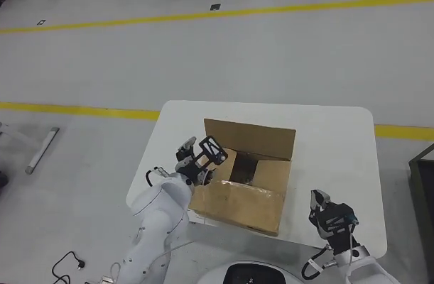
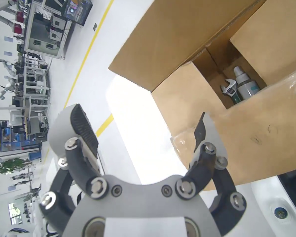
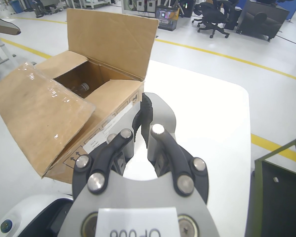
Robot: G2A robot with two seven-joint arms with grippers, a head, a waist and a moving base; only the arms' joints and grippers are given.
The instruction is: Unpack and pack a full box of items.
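Grey floor (image 1: 96, 64) marked with yellow lines (image 1: 202, 14) runs around a white table (image 1: 330, 142) with rounded corners. Behind it, in the right wrist view, we see black chairs (image 3: 212, 15) and workbenches, and a green cart (image 3: 276, 186) stands off the table's right side.

On the table sits the box (image 1: 270, 181), brown cardboard, open at the top. Its far flap (image 1: 251, 138) stands upright. Its near flap (image 1: 238, 202), shiny with clear tape, slopes outward and down toward the robot. The two side flaps are partly folded in, leaving a dark opening between them.

Down in the box, in the left wrist view, we make out a wrench (image 2: 228, 88) with a green handle, lying just beside a white bottle (image 2: 245, 83). From the other side we see something clear with a round cap (image 3: 82, 88), but we cannot tell what it is.

Our left gripper (image 1: 200, 147) hangs at the box's left side, near its top edge, with the fingers (image 2: 83, 122) spread wide and nothing between them. One finger is close to the corner of the near flap; we cannot tell whether they touch.

Our right gripper (image 1: 317, 202) is over the table's near right part, apart from the box, with its fingers (image 3: 148, 109) pressed together on nothing.
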